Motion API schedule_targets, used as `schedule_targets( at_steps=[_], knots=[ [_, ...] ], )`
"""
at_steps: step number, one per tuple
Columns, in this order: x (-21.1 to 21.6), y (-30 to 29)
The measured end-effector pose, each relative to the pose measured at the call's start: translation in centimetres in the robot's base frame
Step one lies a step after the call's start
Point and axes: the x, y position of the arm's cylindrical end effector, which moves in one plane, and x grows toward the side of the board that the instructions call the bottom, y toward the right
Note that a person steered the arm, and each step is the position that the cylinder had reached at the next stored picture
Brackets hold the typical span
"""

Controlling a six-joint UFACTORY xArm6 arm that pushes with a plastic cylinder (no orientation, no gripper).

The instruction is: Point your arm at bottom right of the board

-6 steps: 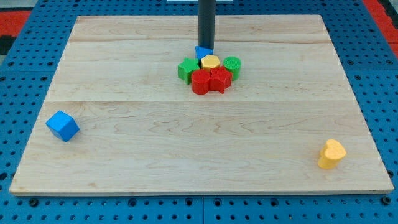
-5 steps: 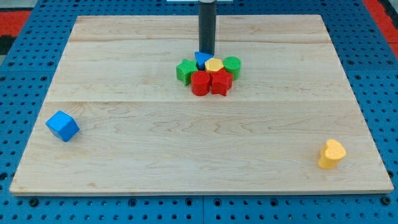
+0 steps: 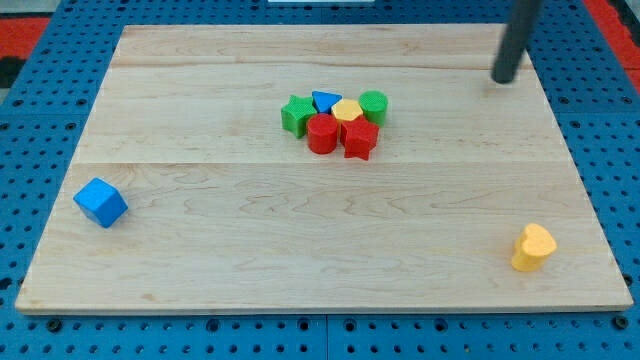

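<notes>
Board's [image 3: 200,250] bottom right corner holds only a yellow block [image 3: 533,247] (rounded, shape unclear), which a careless sweep down the right edge could knock off. Midboard sits a cluster [image 3: 338,120] of green, blue, yellow and red blocks. My tip [image 3: 505,78], jawless, has left that cluster for the top right corner.

The rod above my tip [image 3: 506,79] runs off the view's top edge (and looks slightly blurred).
</notes>
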Motion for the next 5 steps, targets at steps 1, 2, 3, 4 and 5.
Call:
schedule_targets(
  at_steps=[1,2,3,4,5],
  knots=[
    [9.0,2.1],
    [17.3,2.9],
    [26.2,2.8],
    [28.9,1.3],
    [28.2,-1.3]
  ],
)
